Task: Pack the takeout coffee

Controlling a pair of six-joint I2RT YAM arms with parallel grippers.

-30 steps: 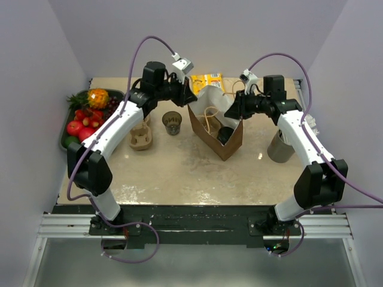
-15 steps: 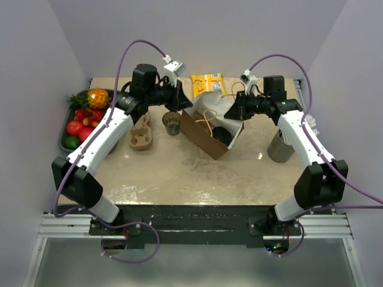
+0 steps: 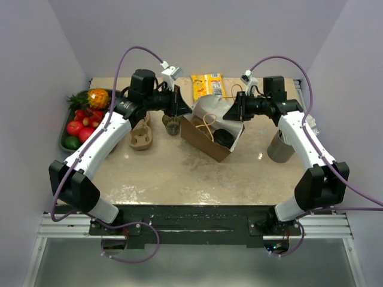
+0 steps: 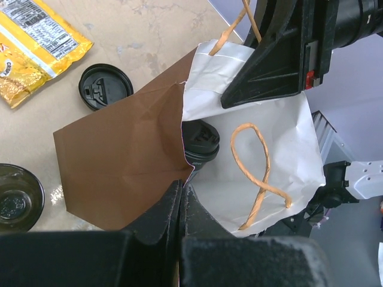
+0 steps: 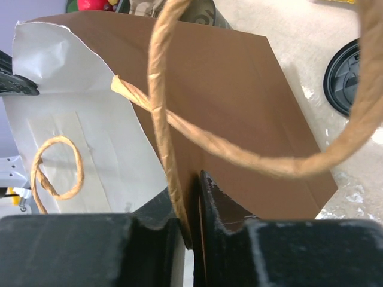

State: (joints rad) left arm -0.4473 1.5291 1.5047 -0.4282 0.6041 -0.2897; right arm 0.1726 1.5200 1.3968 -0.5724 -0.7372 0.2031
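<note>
A brown paper bag (image 3: pixel 206 133) with a white inside and twine handles lies tilted on the table, mouth up toward the back. A coffee cup with a black lid (image 4: pixel 200 142) sits inside it, also visible from above (image 3: pixel 224 136). My left gripper (image 3: pixel 181 106) is shut on the bag's left rim (image 4: pixel 181 179). My right gripper (image 3: pixel 234 112) is shut on the bag's right rim (image 5: pixel 194 203) beside a twine handle (image 5: pixel 164 137). A loose black lid (image 4: pixel 106 86) lies on the table behind the bag. An empty dark cup (image 3: pixel 172 122) stands left of the bag.
A cardboard cup carrier (image 3: pixel 141 136) sits left of the dark cup. A tray of fruit (image 3: pixel 84 113) is at the far left. A yellow snack packet (image 3: pixel 207 84) lies at the back. A grey cup (image 3: pixel 279 146) stands at the right.
My left arm has pulled the bag's left rim a little toward the front and up, and the bag sits in much the same place. My right gripper has held its place.
</note>
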